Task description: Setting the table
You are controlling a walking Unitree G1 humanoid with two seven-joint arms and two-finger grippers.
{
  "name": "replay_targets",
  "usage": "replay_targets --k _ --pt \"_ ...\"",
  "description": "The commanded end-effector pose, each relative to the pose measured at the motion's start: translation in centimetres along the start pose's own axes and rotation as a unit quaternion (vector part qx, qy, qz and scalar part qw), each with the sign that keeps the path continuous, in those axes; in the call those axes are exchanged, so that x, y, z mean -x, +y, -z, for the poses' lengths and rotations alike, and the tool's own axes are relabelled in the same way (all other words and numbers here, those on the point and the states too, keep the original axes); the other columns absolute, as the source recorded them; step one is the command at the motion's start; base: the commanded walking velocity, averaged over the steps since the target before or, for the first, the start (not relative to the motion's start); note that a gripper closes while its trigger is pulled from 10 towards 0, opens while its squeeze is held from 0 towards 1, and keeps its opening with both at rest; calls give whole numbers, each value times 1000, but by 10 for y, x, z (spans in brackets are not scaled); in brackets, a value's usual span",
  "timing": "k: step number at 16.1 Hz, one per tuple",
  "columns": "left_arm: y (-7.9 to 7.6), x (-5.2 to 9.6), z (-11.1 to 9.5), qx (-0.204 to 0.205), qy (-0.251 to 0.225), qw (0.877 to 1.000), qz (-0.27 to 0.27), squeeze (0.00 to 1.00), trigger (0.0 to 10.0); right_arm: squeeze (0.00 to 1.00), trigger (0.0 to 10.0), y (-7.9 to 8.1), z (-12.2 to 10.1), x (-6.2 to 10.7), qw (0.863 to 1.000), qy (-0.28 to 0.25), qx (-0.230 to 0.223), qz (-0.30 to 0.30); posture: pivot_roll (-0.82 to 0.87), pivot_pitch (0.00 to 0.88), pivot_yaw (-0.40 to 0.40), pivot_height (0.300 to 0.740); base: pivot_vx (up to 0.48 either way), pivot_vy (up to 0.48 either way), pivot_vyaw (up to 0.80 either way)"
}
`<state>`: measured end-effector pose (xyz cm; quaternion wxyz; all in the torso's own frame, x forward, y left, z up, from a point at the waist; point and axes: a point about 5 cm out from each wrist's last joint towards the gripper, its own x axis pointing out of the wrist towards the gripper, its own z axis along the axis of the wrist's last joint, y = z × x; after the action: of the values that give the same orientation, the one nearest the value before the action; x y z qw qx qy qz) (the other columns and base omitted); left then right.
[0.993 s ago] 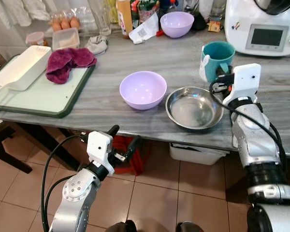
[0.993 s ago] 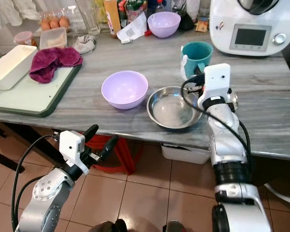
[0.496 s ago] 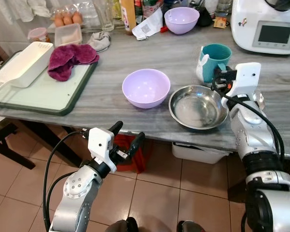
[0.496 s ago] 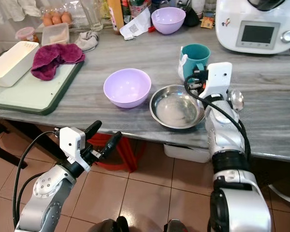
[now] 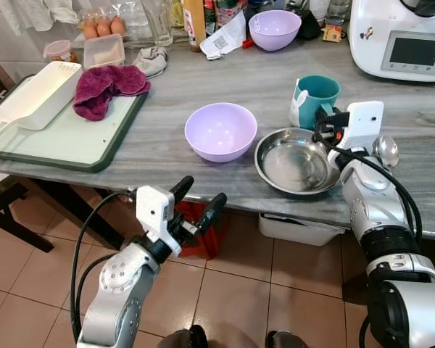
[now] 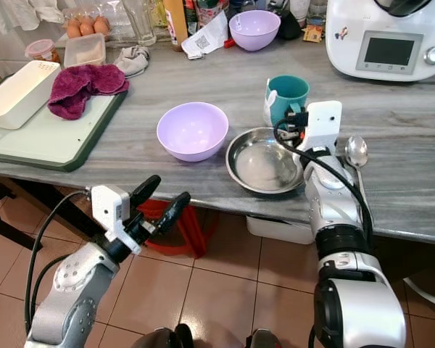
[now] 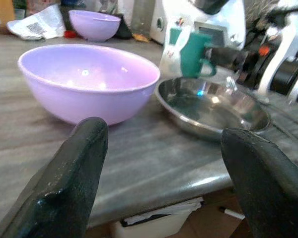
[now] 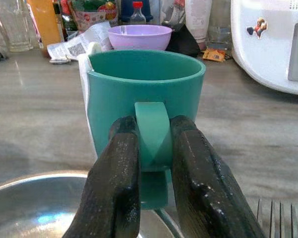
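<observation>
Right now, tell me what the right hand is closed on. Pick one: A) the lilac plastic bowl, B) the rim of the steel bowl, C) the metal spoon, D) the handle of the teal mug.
D: in the right wrist view the right hand has its two black fingers pressed on either side of the handle of the teal mug, which stands on the grey counter.

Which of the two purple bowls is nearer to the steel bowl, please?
The purple bowl at the counter's front, right beside the steel bowl. The other purple bowl sits at the back among bottles.
</observation>
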<state>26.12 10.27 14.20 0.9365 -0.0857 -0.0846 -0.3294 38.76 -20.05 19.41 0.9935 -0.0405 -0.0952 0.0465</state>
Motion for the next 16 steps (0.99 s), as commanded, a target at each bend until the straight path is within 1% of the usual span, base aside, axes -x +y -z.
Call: replay_targets --k 1,2,3,4,5,6,9,11,16 --pt "-3 -1 -4 -1 -5 1000 8 0 10000 0 10000 -1 2 0 1000 1 6 -1 -83 188 92 740 0 0 0" --pt "-3 -1 -3 0 -5 1000 8 0 10000 0 10000 -1 2 1 1000 1 6 -1 -83 188 92 740 0 0 0" --pt "-3 -2 -2 1 -3 1000 8 0 10000 741 10000 -1 4 1 1000 4 5 -1 -87 182 95 740 0 0 0" --pt "-3 -2 -1 2 -1 1000 8 0 10000 918 10000 -1 5 1 1000 7 5 -1 -86 180 95 740 0 0 0" --pt "-3 -2 -1 2 -1 1000 9 0 10000 918 10000 -1 6 1 1000 7 6 -1 -86 180 95 740 0 0 0" --pt "-3 -2 -1 2 0 1000 9 0 10000 1000 10000 0 6 1 1000 6 5 -2 -85 179 95 740 0 0 0" --pt "-1 -2 -1 0 3 1000 8 0 10000 1000 10000 1 -3 -2 1000 -19 19 0 -82 170 96 740 0 0 0" --pt "0 -2 -1 -1 2 1000 5 0 10000 1000 10000 7 -12 -4 999 -41 32 -7 -82 164 96 740 0 0 0" --pt "4 -5 -1 -4 1 1000 2 0 10000 1000 10000 13 -15 -2 997 -58 47 -9 -84 148 96 740 0 0 0"
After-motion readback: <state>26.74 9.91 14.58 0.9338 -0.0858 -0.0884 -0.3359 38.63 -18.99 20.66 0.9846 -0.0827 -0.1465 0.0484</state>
